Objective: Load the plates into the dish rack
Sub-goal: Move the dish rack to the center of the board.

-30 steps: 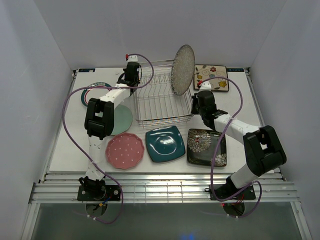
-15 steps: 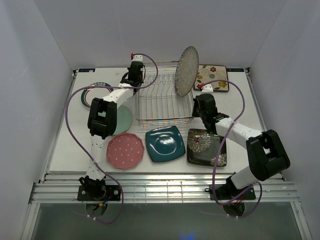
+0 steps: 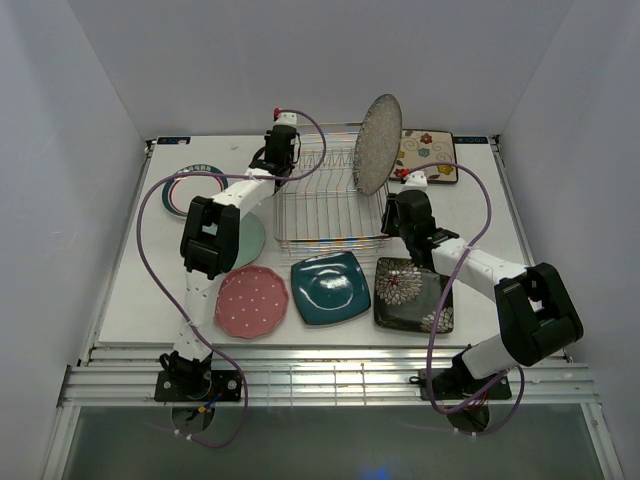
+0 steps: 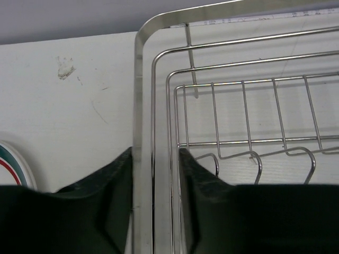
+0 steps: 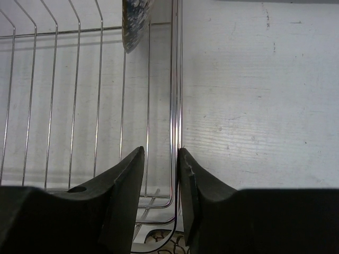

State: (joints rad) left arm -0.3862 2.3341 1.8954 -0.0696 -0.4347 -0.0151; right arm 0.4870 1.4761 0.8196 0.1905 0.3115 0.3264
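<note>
The loading stands at one plate of seven: the speckled grey round plate (image 3: 371, 143) stands on edge at the far right end of the rectangular silver wire dish rack (image 3: 320, 205). The other six lie flat on the white desk (image 3: 480, 210) around it. Neither arm holds a plate. The left fingers (image 4: 95, 206) straddle the rack's left rim wire near its far corner, and the right fingers (image 5: 122, 201) straddle the right rim. Both pairs are narrowly parted, with daylight beside the wire, so nothing is pinched. This looks like a step of settling the rack rather than loading. The next move likely calls for lifting clear of the wire without snagging it. Then comes a nearby plate, perhaps the black floral square plate (image 3: 412, 293), taken by its edge.
</note>
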